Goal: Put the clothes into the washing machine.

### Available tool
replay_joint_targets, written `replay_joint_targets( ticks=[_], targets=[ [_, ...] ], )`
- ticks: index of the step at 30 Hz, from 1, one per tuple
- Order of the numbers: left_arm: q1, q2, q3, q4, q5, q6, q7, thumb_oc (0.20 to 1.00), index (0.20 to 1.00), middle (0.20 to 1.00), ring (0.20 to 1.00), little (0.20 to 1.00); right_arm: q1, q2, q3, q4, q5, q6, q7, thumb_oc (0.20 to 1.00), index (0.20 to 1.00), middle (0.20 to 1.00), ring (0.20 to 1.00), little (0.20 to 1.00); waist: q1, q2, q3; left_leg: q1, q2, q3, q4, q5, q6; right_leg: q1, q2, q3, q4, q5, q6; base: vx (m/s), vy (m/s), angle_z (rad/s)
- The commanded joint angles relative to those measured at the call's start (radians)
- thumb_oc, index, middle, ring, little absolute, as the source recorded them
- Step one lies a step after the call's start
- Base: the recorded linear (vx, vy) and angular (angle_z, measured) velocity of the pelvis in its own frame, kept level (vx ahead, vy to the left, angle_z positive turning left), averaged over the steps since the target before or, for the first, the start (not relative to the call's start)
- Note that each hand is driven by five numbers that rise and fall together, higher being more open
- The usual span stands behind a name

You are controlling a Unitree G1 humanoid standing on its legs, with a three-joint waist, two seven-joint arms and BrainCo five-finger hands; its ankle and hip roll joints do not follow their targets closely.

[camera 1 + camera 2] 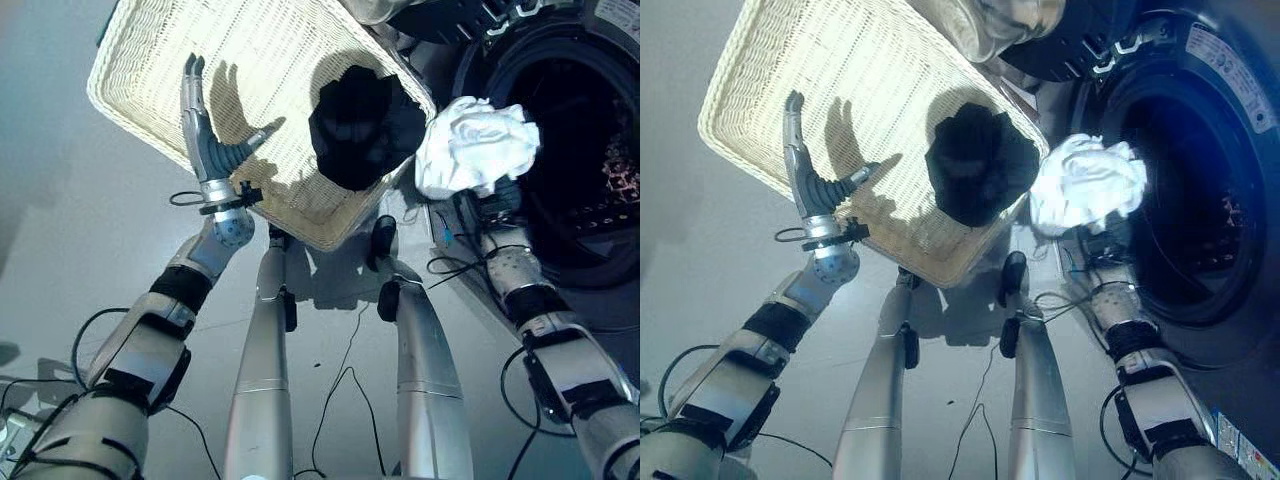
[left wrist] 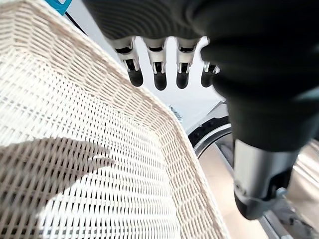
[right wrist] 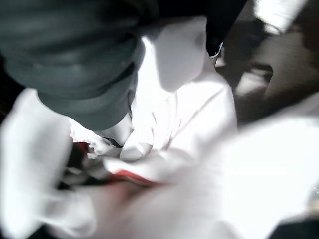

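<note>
Left eye view: basket (image 1: 150, 70) holds black garment (image 1: 362, 125); right hand (image 1: 492, 200) clutches white cloth (image 1: 475, 145).

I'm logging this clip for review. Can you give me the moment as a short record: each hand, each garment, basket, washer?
left hand: open, fingers straight, held over the basket, holding nothing
right hand: buried in the white garment, fingers hidden
white garment: bunched, carried by the right arm at the washer's opening, not yet inside
black garment: lying in the basket, at the corner nearest the washer
basket: pale wicker, on the floor beside the washer
washing machine: door opening faces the robot, drum dark
task state: one garment on its way, one left in the basket
</note>
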Motion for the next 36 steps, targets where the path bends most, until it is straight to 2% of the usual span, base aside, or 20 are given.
replay_joint_targets(
  ticks=[1, 2, 4, 7, 8, 9, 11, 15, 17, 18, 19, 20, 21, 23, 24, 25, 29, 32, 33, 36],
  targets=[
    [-0.007, 0.028, 0.029, 0.003, -0.032, -0.040, 0.047, 1.000, 1.000, 1.000, 1.000, 1.000, -0.015, -0.158, -0.103, -0.014, 0.123, -0.249, -0.026, 0.200, 0.200, 0.200, 0.200, 0.200, -0.027, 0.009, -0.020, -0.029, -0.023, 0.010, 0.155, -0.170, -0.035, 0.068, 0.044, -0.022, -0.242, 0.199, 0.136, 0.00, -0.014, -0.11],
    [0.002, 0.034, 0.024, 0.002, -0.032, -0.039, 0.052, 1.000, 1.000, 1.000, 1.000, 1.000, -0.019, -0.179, -0.125, -0.018, 0.119, -0.297, -0.057, 0.200, 0.200, 0.200, 0.200, 0.200, -0.029, 0.003, -0.020, -0.029, -0.019, 0.008, 0.156, -0.174, -0.035, 0.071, 0.046, -0.023, -0.243, 0.199, 0.136, 0.00, -0.029, -0.08],
    [0.034, 0.057, 0.020, -0.003, -0.022, -0.044, 0.064, 1.000, 1.000, 1.000, 1.000, 1.000, -0.023, -0.249, -0.176, -0.062, 0.059, -0.489, -0.218, 0.200, 0.200, 0.200, 0.200, 0.200, -0.038, -0.015, -0.020, -0.027, -0.014, 0.004, 0.157, -0.186, -0.033, 0.082, 0.054, -0.024, -0.252, 0.197, 0.135, -0.01, -0.031, -0.06],
    [0.044, 0.078, 0.024, -0.005, -0.017, -0.040, 0.064, 1.000, 1.000, 1.000, 1.000, 1.000, -0.017, -0.307, -0.217, -0.091, -0.092, -0.602, -0.452, 0.200, 0.200, 0.200, 0.200, 0.200, -0.047, -0.030, -0.020, -0.029, -0.009, 0.003, 0.162, -0.192, -0.032, 0.087, 0.061, -0.022, -0.253, 0.197, 0.135, -0.02, -0.009, -0.04],
    [0.047, 0.087, 0.027, 0.002, -0.011, -0.041, 0.065, 1.000, 1.000, 1.000, 1.000, 1.000, 0.012, -0.331, -0.251, -0.093, -0.197, -0.590, -0.559, 0.231, 0.231, 0.231, 0.231, 0.231, -0.057, -0.038, -0.020, -0.030, -0.006, 0.000, 0.167, -0.195, -0.032, 0.089, 0.066, -0.020, -0.252, 0.197, 0.134, -0.02, -0.010, -0.07],
    [0.040, 0.090, 0.027, 0.005, -0.007, -0.035, 0.060, 1.000, 1.000, 1.000, 1.000, 1.000, 0.021, -0.334, -0.255, -0.100, -0.222, -0.582, -0.577, 0.671, 0.671, 0.671, 0.671, 0.671, -0.058, -0.043, -0.020, -0.033, -0.005, -0.002, 0.172, -0.196, -0.030, 0.088, 0.068, -0.019, -0.249, 0.197, 0.134, -0.01, -0.011, -0.06],
    [0.024, 0.100, 0.020, 0.012, -0.011, -0.028, 0.051, 1.000, 1.000, 1.000, 1.000, 1.000, 0.022, -0.341, -0.257, -0.098, -0.265, -0.547, -0.583, 1.000, 1.000, 1.000, 1.000, 1.000, -0.059, -0.050, -0.020, -0.035, -0.006, -0.006, 0.174, -0.198, -0.027, 0.090, 0.070, -0.020, -0.249, 0.197, 0.133, 0.00, 0.000, 0.00],
    [-0.021, 0.126, -0.005, 0.036, -0.016, -0.029, 0.004, 1.000, 1.000, 1.000, 1.000, 1.000, 0.004, -0.387, -0.224, -0.012, -0.239, -0.426, -0.539, 1.000, 1.000, 1.000, 1.000, 1.000, -0.052, -0.063, -0.020, -0.031, -0.014, -0.021, 0.173, -0.202, -0.021, 0.097, 0.069, -0.025, -0.257, 0.198, 0.132, 0.00, -0.047, -0.02],
    [-0.040, 0.109, -0.027, 0.058, 0.026, -0.034, -0.006, 1.000, 1.000, 1.000, 1.000, 1.000, -0.013, -0.391, -0.193, 0.119, -0.310, -0.312, -0.517, 1.000, 1.000, 1.000, 1.000, 1.000, -0.043, -0.058, -0.020, -0.026, -0.016, -0.023, 0.166, -0.201, -0.018, 0.100, 0.063, -0.034, -0.253, 0.197, 0.134, 0.03, -0.069, 0.05],
    [-0.051, 0.105, -0.041, 0.059, 0.043, -0.028, -0.011, 1.000, 1.000, 1.000, 1.000, 1.000, -0.025, -0.388, -0.159, 0.130, -0.359, -0.265, -0.540, 1.000, 1.000, 1.000, 1.000, 1.000, -0.039, -0.057, -0.020, -0.026, -0.024, -0.026, 0.167, -0.201, -0.016, 0.099, 0.064, -0.034, -0.258, 0.202, 0.133, 0.02, -0.041, 0.10],
    [-0.072, 0.101, -0.065, 0.060, 0.077, -0.015, -0.020, 1.000, 1.000, 1.000, 1.000, 1.000, -0.063, -0.386, -0.096, 0.153, -0.514, -0.157, -0.643, 1.000, 1.000, 1.000, 1.000, 1.000, -0.036, -0.052, -0.020, -0.031, -0.030, -0.026, 0.168, -0.203, -0.014, 0.096, 0.060, -0.038, -0.264, 0.203, 0.132, 0.00, -0.017, 0.09],
    [-0.090, 0.098, -0.098, 0.063, 0.123, 0.005, -0.019, 1.000, 1.000, 1.000, 1.000, 1.000, -0.099, -0.386, -0.035, 0.180, -0.611, -0.041, -0.666, 1.000, 1.000, 1.000, 1.000, 1.000, -0.034, -0.049, -0.020, -0.034, -0.033, -0.028, 0.168, -0.200, -0.012, 0.092, 0.057, -0.039, -0.267, 0.211, 0.134, 0.00, -0.011, 0.08],
    [-0.112, 0.104, -0.131, 0.061, 0.151, 0.019, -0.037, 1.000, 1.000, 1.000, 1.000, 1.000, -0.129, -0.401, 0.028, 0.217, -0.663, 0.037, -0.695, 1.000, 1.000, 1.000, 1.000, 1.000, -0.031, -0.047, -0.020, -0.035, -0.038, -0.030, 0.166, -0.200, -0.008, 0.091, 0.056, -0.041, -0.273, 0.215, 0.133, 0.01, -0.022, 0.04],
    [-0.137, 0.105, -0.183, 0.058, 0.174, 0.037, -0.048, 1.000, 1.000, 1.000, 1.000, 1.000, -0.176, -0.411, 0.102, 0.277, -0.727, 0.147, -0.666, 1.000, 1.000, 1.000, 1.000, 1.000, -0.024, -0.042, -0.020, -0.037, -0.041, -0.030, 0.163, -0.197, -0.005, 0.088, 0.052, -0.048, -0.275, 0.220, 0.134, 0.01, -0.018, 0.04],
    [-0.163, 0.104, -0.222, 0.064, 0.199, 0.043, -0.073, 1.000, 1.000, 1.000, 1.000, 1.000, -0.227, -0.411, 0.165, 0.315, -0.803, 0.238, -0.653, 1.000, 1.000, 1.000, 1.000, 1.000, -0.020, -0.035, -0.020, -0.038, -0.042, -0.028, 0.161, -0.196, -0.003, 0.085, 0.050, -0.052, -0.274, 0.219, 0.135, 0.01, 0.000, 0.06],
    [-0.186, 0.109, -0.255, 0.072, 0.216, 0.047, -0.084, 1.000, 1.000, 1.000, 1.000, 1.000, -0.250, -0.406, 0.197, 0.327, -0.854, 0.290, -0.641, 1.000, 1.000, 1.000, 1.000, 1.000, -0.020, -0.030, -0.020, -0.039, -0.043, -0.025, 0.160, -0.195, -0.001, 0.082, 0.048, -0.053, -0.273, 0.221, 0.134, 0.02, 0.007, 0.06],
    [-0.258, 0.115, -0.343, 0.068, 0.229, 0.076, -0.140, 1.000, 1.000, 1.000, 1.000, 1.000, -0.284, -0.371, 0.266, 0.323, -0.972, 0.375, -0.656, 1.000, 1.000, 1.000, 1.000, 1.000, -0.025, -0.018, -0.020, -0.045, -0.043, -0.016, 0.156, -0.195, 0.003, 0.069, 0.046, -0.050, -0.270, 0.221, 0.137, 0.00, 0.003, 0.01],
    [-0.298, 0.109, -0.383, 0.064, 0.190, 0.091, -0.149, 1.000, 1.000, 1.000, 1.000, 1.000, -0.293, -0.342, 0.298, 0.306, -1.044, 0.363, -0.663, 1.000, 1.000, 1.000, 1.000, 1.000, -0.029, -0.014, -0.020, -0.049, -0.042, -0.010, 0.150, -0.192, 0.005, 0.062, 0.047, -0.046, -0.272, 0.224, 0.138, 0.00, 0.000, 0.00],
    [-0.311, 0.101, -0.383, 0.062, 0.122, 0.091, -0.139, 1.000, 1.000, 1.000, 1.000, 1.000, -0.294, -0.321, 0.311, 0.280, -1.099, 0.344, -0.684, 1.000, 1.000, 1.000, 1.000, 1.000, -0.032, -0.010, -0.020, -0.052, -0.042, -0.007, 0.148, -0.193, 0.005, 0.055, 0.049, -0.041, -0.273, 0.223, 0.140, 0.00, 0.000, 0.00],
    [-0.309, 0.077, -0.319, 0.093, 0.027, 0.058, -0.131, 1.000, 1.000, 1.000, 1.000, 1.000, -0.278, -0.275, 0.315, 0.222, -1.182, 0.287, -0.736, 1.000, 1.000, 1.000, 1.000, 1.000, -0.039, -0.006, -0.020, -0.053, -0.040, 0.001, 0.146, -0.195, 0.002, 0.046, 0.053, -0.033, -0.267, 0.216, 0.142, 0.00, 0.039, 0.00]
  ],
)
